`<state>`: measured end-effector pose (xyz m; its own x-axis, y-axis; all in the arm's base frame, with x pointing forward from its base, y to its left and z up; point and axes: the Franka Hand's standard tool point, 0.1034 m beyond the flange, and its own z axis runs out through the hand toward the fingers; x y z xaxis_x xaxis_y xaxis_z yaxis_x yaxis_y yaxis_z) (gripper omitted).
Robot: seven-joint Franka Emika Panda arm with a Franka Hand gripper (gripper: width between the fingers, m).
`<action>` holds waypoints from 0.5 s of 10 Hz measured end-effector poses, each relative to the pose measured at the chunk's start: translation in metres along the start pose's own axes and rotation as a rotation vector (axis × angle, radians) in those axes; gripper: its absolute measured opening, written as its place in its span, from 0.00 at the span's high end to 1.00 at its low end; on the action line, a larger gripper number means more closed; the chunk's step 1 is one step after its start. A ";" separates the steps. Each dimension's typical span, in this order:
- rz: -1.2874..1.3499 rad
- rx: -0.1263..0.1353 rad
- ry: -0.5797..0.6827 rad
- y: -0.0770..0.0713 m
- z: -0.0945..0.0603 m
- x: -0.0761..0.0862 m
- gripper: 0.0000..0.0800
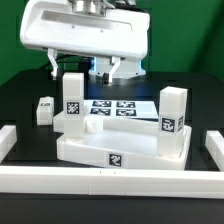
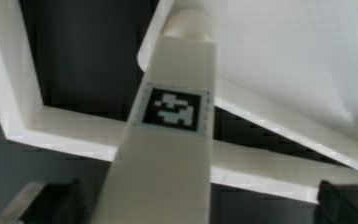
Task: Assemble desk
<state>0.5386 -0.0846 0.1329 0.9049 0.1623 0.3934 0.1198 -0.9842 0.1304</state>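
Claw (image 2: 197, 200) spread wide, leg (image 2: 176, 105) between fingers (image 2: 51, 200).

From where I stand, the black table (image 1: 22, 105) carries the white tabletop (image 1: 110, 150) near its front. Just behind the tabletop lies the flat marker board (image 1: 112, 108). Off the tabletop's end, on the exterior view's left, sits one loose leg (image 1: 44, 110). White border rails (image 1: 100, 183) run before and beside the tabletop.

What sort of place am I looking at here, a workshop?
Probably a robotics lab bench: a robot arm over a black table fenced with white rails, and white block legs bearing black-and-white square tags.
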 end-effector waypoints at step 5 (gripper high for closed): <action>0.013 0.056 -0.041 0.000 -0.016 0.009 0.19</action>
<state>0.5407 -0.0822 0.1506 0.9224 0.1480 0.3568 0.1300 -0.9888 0.0739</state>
